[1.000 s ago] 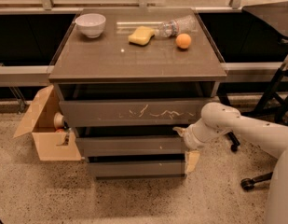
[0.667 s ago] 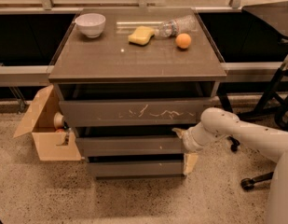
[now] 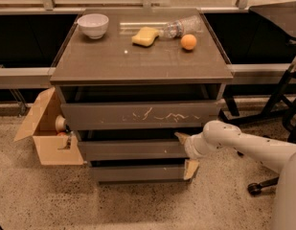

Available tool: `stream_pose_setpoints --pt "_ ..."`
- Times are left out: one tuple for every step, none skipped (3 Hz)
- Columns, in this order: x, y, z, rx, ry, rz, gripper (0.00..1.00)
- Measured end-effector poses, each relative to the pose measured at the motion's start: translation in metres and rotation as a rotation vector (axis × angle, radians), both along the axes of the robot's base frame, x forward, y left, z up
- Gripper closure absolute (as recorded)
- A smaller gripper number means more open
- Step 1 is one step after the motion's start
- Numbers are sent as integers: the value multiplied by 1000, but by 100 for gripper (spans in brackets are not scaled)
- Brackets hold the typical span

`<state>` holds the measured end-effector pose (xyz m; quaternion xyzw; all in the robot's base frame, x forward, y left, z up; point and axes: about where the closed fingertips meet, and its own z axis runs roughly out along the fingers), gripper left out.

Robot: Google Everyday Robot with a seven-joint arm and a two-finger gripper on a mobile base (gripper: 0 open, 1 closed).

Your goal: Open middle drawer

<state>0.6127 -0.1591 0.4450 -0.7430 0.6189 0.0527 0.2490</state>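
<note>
Gripper at right end of middle drawer w/ 2 fingers spread wide: 1 above front, 1 below.

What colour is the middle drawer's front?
Grey-brown middle drawer, seen in the camera view; the gripper is at its right end.

I count three drawers, the middle drawer among them. The worktop carries one bowl, one sponge, one bottle and one orange. One cardboard box sits at nine o'clock. One gripper, jaws spread, sits at the middle drawer's three o'clock end.
</note>
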Motion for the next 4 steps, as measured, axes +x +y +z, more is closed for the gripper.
stream_pose_setpoints --pt "16 0 -15 29 -36 -27 0" --pt "27 -2 -24 58 -43 -47 0" --pt "39 2 -35 102 -32 -52 0" --pt "44 7 -37 128 -27 -43 17"
